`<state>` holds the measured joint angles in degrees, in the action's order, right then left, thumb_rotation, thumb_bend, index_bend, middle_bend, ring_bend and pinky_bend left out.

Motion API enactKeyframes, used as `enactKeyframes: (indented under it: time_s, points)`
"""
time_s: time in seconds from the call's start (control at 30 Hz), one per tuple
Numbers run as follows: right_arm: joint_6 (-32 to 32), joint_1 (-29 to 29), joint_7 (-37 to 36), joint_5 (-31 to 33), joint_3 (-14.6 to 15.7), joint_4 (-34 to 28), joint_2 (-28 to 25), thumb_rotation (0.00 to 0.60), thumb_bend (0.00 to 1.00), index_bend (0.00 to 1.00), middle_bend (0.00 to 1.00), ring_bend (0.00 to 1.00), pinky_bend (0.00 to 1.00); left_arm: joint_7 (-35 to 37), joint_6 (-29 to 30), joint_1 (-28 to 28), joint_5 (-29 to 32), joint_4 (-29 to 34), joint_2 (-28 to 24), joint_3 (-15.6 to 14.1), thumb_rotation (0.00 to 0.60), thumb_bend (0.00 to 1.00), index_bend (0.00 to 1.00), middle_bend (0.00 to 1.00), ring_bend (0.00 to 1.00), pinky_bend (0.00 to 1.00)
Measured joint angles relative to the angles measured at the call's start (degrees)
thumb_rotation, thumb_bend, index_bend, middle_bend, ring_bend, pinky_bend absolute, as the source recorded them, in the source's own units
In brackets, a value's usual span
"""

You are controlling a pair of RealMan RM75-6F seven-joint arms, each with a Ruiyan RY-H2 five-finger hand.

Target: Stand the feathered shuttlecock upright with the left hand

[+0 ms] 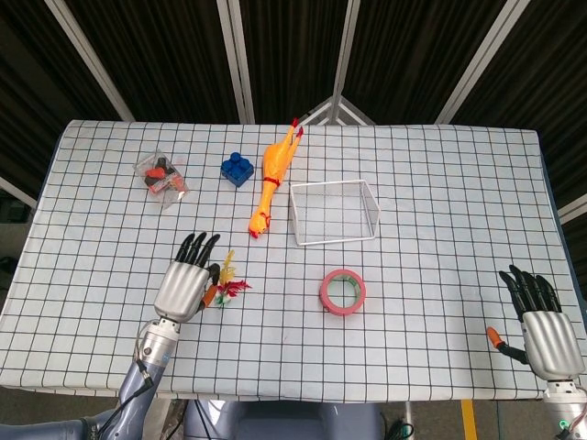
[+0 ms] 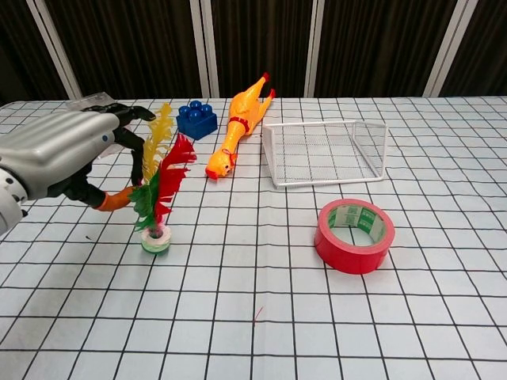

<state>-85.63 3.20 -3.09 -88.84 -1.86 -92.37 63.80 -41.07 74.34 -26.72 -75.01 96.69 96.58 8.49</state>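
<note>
The feathered shuttlecock (image 2: 161, 186) stands upright on its white and green base, with yellow, red and green feathers pointing up; from above it shows as a small feather tuft (image 1: 227, 284). My left hand (image 2: 59, 152) is just to its left and holds the feathers between thumb and fingers; it also shows in the head view (image 1: 183, 286). The base seems to touch the checked tablecloth. My right hand (image 1: 543, 325) hovers over the table's near right corner, fingers spread, holding nothing.
A red tape roll (image 2: 354, 226) lies right of the shuttlecock. Behind it stands a white wire basket (image 2: 325, 150). An orange rubber chicken (image 2: 238, 123), a blue brick (image 2: 196, 120) and a clear box (image 1: 161, 178) lie further back.
</note>
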Motion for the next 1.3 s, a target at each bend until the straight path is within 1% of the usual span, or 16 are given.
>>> enactKeyframes:
  time_s: [0.13, 0.2, 0.3, 0.37, 0.43, 0.5, 0.57, 0.63, 0.7, 0.77, 0.97, 1.07, 1.2, 1.3]
  points:
    - [-0.01, -0.01, -0.07, 0.04, -0.02, -0.04, -0.03, 0.6, 0.34, 0.0, 0.0, 0.0, 0.0, 0.21, 0.13, 0.0, 0.11, -0.29, 0.05, -0.16, 0.6, 0.61, 0.59, 0.06, 0.0, 0.0]
    - [-0.02, -0.03, -0.09, 0.04, -0.01, -0.06, -0.06, 0.6, 0.34, 0.0, 0.0, 0.0, 0.0, 0.4, 0.16, 0.12, 0.3, -0.44, 0.03, -0.39, 0.6, 0.58, 0.58, 0.06, 0.0, 0.0]
    - [-0.05, -0.05, -0.11, 0.05, -0.01, -0.06, -0.07, 0.6, 0.34, 0.0, 0.0, 0.0, 0.0, 0.7, 0.25, 0.42, 0.41, -0.71, -0.19, -0.92, 0.6, 0.47, 0.55, 0.05, 0.0, 0.0]
    - [-0.03, -0.04, -0.11, 0.08, -0.03, -0.04, -0.06, 0.6, 0.34, 0.0, 0.0, 0.0, 0.0, 1.01, 0.31, 0.64, 0.47, -0.78, -0.4, -1.18, 0.6, 0.34, 0.5, 0.02, 0.0, 0.0]
    - [-0.05, -0.03, -0.08, 0.06, -0.04, -0.03, -0.05, 0.6, 0.34, 0.0, 0.0, 0.0, 0.0, 1.62, 0.42, 0.91, 0.4, -0.77, -0.78, -1.51, 0.6, 0.24, 0.45, 0.0, 0.0, 0.0]
    - [-0.04, -0.03, -0.02, 0.06, -0.04, 0.0, -0.03, 0.6, 0.34, 0.0, 0.0, 0.0, 0.0, 2.7, 0.6, 1.23, 0.1, -0.58, -1.31, -1.85, 0.6, 0.18, 0.35, 0.0, 0.0, 0.0]
    - [-0.05, -0.04, 0.02, 0.07, -0.04, -0.01, -0.03, 0.6, 0.34, 0.0, 0.0, 0.0, 0.0, 3.96, 0.86, 1.54, -0.46, -0.29, -1.95, -2.17, 0.6, 0.15, 0.27, 0.0, 0.0, 0.0]
    - [-0.06, -0.07, 0.05, 0.1, -0.03, 0.0, -0.01, 0.6, 0.34, 0.0, 0.0, 0.0, 0.0, 5.73, 1.34, 2.0, -1.4, 0.17, -2.96, -2.59, 0.6, 0.13, 0.2, 0.0, 0.0, 0.0]
    - [-0.06, -0.07, 0.09, 0.1, -0.04, 0.0, -0.01, 0.6, 0.34, 0.0, 0.0, 0.0, 0.0, 7.63, 1.98, 2.55, -2.35, 0.81, -4.2, -2.97, 0.6, 0.12, 0.09, 0.0, 0.0, 0.0]
    - [-0.09, -0.1, 0.14, 0.07, 0.0, -0.02, 0.01, 0.6, 0.34, 0.0, 0.0, 0.0, 0.0, 9.32, 2.67, 3.12, -3.07, 1.61, -5.48, -3.24, 0.6, 0.12, 0.04, 0.0, 0.0, 0.0]
    - [-0.1, -0.12, 0.31, 0.07, 0.01, -0.03, 0.0, 0.6, 0.34, 0.0, 0.0, 0.0, 0.0, 14.02, 5.77, 5.62, -5.63, 5.02, -11.45, -4.3, 0.6, 0.12, 0.03, 0.0, 0.0, 0.0]
    - [-0.15, -0.13, 0.47, 0.04, 0.0, 0.03, 0.01, 0.6, 0.34, 0.0, 0.0, 0.0, 0.0, 15.62, 7.79, 7.29, -7.41, 6.23, -15.27, -5.39, 0.6, 0.12, 0.03, 0.0, 0.0, 0.0]
    - [-0.28, -0.14, 0.75, -0.11, 0.01, 0.07, 0.09, 0.6, 0.34, 0.0, 0.0, 0.0, 0.0, 18.15, 11.48, 10.55, -10.45, 6.46, -21.07, -7.93, 0.6, 0.12, 0.02, 0.0, 0.0, 0.0]
    - [-0.47, -0.16, 0.99, -0.26, -0.01, 0.12, 0.19, 0.6, 0.34, 0.0, 0.0, 0.0, 0.0, 20.36, 14.63, 13.56, -12.84, 4.81, -24.56, -10.27, 0.6, 0.12, 0.0, 0.0, 0.0, 0.0]
